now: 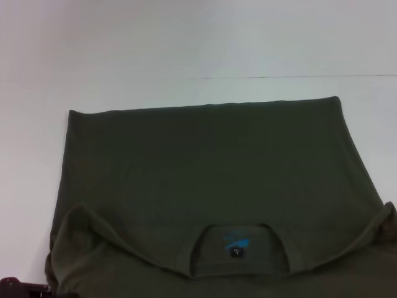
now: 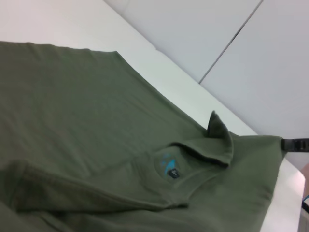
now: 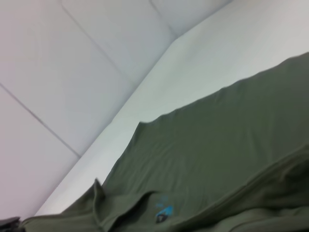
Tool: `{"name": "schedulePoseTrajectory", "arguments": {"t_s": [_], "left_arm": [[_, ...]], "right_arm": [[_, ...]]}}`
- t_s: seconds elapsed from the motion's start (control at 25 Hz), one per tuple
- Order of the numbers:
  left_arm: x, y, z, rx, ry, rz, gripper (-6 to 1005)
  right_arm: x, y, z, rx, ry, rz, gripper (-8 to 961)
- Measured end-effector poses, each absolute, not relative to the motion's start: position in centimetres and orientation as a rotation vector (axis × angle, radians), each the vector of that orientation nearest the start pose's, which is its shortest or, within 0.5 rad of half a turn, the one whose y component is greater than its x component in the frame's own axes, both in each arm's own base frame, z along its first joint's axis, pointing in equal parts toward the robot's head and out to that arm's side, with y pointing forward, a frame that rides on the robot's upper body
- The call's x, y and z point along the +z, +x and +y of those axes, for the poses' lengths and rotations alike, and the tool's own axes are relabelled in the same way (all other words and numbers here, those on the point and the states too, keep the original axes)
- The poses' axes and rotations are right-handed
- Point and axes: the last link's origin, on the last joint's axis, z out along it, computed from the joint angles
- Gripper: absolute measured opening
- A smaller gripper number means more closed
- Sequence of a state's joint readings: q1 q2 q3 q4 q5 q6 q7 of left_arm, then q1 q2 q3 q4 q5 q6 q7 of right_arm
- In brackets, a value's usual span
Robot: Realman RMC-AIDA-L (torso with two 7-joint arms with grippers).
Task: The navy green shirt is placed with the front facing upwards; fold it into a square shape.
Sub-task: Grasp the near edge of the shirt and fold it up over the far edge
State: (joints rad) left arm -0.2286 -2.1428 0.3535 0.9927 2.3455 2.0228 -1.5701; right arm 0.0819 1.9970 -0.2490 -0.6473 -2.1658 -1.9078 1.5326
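Big dark olive-green cotton tee (image 1: 205,167) lies spread on white desk (image 1: 124,56), hem at far side, collar w/ small blue label (image 1: 236,242) nearest robot; plain fabric faces up, both shoulder edges lifted and curled inward. Left claw (image 1: 18,288) only a dark bit at near-left shirt corner, right claw (image 2: 294,144) at opposite corner; both nearly shut, most likely on the cloth.

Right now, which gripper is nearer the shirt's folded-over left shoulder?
Left. The left gripper sits just beside that shoulder fold of the navy green shirt; the right gripper is across the shirt, at its opposite edge.
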Motion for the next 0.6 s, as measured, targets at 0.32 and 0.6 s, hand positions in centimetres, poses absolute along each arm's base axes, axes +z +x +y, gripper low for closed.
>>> {"name": "schedulePoseTrajectory", "arguments": {"t_s": [0.32,0.6], "left_arm": [[6.0,-31.0,24.9,-0.683,-2.629,-1.097,51],[5.7,-27.6,33.9,-0.649,-2.547,-0.998,52]], "right_arm": [[9.7,37.5,20.0,0.96,-2.212,1.236,39],[10.1,34.9,29.4,0.908,-2.18,1.138,40]]}}
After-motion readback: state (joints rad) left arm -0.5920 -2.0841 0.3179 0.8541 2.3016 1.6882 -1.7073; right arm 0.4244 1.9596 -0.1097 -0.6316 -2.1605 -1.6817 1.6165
